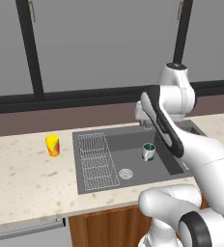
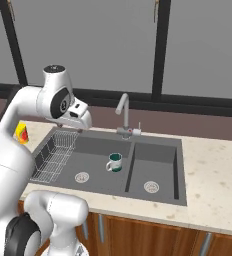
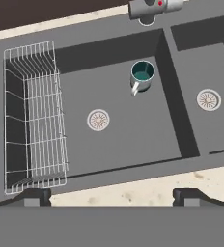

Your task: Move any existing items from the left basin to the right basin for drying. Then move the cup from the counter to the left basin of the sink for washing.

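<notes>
Grey sink [image 3: 114, 178] lies under my hand, and I see my gripper [image 3: 112, 195] with its jaws spread wide apart and nothing between them; just the dark fingertips [image 3: 34, 197] poke up at the bottom corners of the hand view, hovering above the speckled counter [image 3: 147, 190] strip at the sink's near rim.

Ahead of the jaws is the left basin [image 3: 128, 135], with its silver strainer [image 3: 98, 119] toward the left fingertip's side. Farther ahead, near that basin's back wall and close to the divider, stands a mug [image 3: 142, 75] with a teal inside, upright, handle turned toward me. A wire rack [image 3: 34, 116] sits in the basin beyond the left fingertip. The right basin [image 3: 208, 72] runs off past the right fingertip; its far edge is cut off, though its drain shows. The faucet [image 3: 150, 7] is clipped at the top, only its base showing.

The cup [image 1: 52, 145] stands upright on the counter well away to the left of the jaws, beyond the sink's edge. From the right base view it [image 2: 22, 132] is mostly visible beside my arm, yellow and red.
</notes>
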Controlling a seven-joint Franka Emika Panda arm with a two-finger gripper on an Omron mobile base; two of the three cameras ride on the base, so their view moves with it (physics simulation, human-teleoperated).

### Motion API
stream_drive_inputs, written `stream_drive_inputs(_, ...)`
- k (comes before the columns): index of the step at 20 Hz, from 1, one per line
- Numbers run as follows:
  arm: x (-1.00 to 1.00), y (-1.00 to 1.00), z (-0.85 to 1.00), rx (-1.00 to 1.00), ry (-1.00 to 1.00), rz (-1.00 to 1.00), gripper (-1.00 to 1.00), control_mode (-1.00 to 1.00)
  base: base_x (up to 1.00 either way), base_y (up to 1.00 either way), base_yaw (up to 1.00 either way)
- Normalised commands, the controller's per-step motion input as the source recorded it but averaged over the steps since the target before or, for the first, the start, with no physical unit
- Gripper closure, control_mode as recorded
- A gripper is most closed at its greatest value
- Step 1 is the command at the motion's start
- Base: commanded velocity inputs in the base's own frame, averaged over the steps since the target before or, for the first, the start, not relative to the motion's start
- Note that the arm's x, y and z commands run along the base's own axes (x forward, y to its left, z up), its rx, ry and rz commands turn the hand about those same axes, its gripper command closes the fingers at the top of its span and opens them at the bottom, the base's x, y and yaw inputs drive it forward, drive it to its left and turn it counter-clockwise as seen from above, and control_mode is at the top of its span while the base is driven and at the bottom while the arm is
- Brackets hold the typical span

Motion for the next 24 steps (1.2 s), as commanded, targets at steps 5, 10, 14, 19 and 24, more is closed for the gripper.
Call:
stream_drive_inputs(5, 0.0, 0.0, -0.2, 0.0, 0.0, -0.19, -1.0, -1.0, 0.0, 0.0, 0.0)
stream_drive_inputs(10, 0.0, 0.0, -0.26, 0.0, 0.0, -0.17, -1.0, -1.0, 0.0, 0.0, 0.0)
stream_drive_inputs(14, 0.0, 0.0, -0.33, -0.01, 0.0, -0.09, -1.0, -1.0, 0.0, 0.0, 0.0)
stream_drive_inputs(19, 0.0, 0.0, -0.31, -0.03, 0.0, -0.05, -1.0, -1.0, 0.0, 0.0, 0.0)
stream_drive_inputs(24, 0.01, 0.0, -0.18, -0.01, 0.0, -0.04, -1.0, -1.0, 0.0, 0.0, 0.0)
